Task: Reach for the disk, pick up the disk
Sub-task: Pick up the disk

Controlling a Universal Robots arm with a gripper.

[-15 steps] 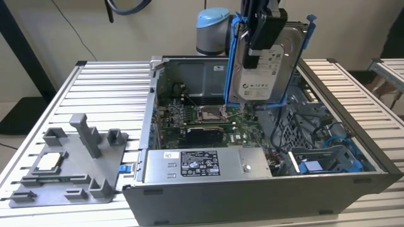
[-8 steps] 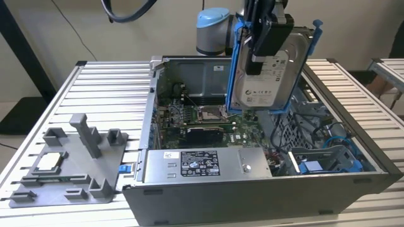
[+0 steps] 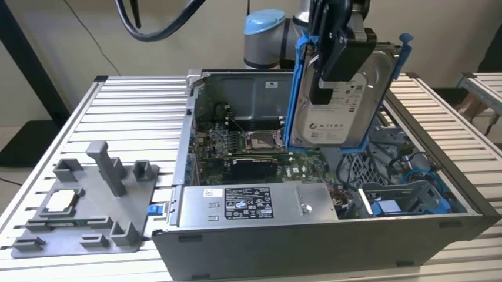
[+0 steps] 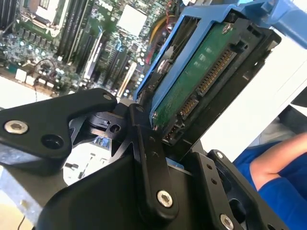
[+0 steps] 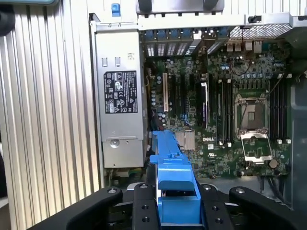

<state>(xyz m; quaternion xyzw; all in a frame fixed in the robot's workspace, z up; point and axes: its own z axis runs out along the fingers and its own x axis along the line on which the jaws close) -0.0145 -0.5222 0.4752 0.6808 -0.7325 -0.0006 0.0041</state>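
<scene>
Both steps look done: claw [image 3: 333,59] clamped on the disk [image 3: 341,108] in its blue frame [image 3: 298,94], lifted upright clear above the open computer case [image 3: 314,247].

Open computer case [image 3: 314,247] — grey fixture [image 3: 86,205] beside it — on slatted table [image 3: 133,111].

No print can be made out as words or numbers, except DELL on the motherboard. The disk [image 3: 337,111] carries a white label with dark lines of print and a row of small round marks along its lower edge. In the exterior view and the first wrist view, the power supply [image 3: 259,202] [image 5: 120,96] bears a black label with white print. Beside it in the exterior view sits a small white sticker [image 3: 210,192]. The motherboard [image 5: 216,124] has a small white logo.
</scene>
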